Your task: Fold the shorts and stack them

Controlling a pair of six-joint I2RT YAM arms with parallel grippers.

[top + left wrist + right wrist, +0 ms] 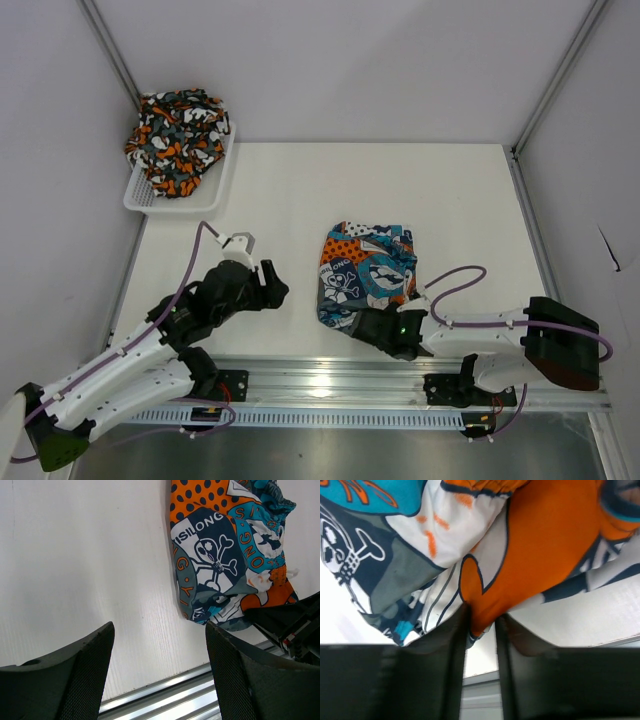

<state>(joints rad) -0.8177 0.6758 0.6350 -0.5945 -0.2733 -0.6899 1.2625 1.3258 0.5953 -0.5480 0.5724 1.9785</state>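
The teal, orange and white skull-print shorts lie bunched on the white table, right of centre. My right gripper is at their near edge. In the right wrist view its narrowed jaws hold an orange fold of these shorts, and the cloth touches both fingers. My left gripper hovers open to the left of the shorts, with only bare table between its fingers. The patchwork shorts lie ahead and to the right of it. The orange and black camouflage shorts sit heaped in the basket at the far left.
The white mesh basket stands at the table's back left corner. A metal rail runs along the near table edge under both arm bases. Grey walls close in the left, back and right sides.
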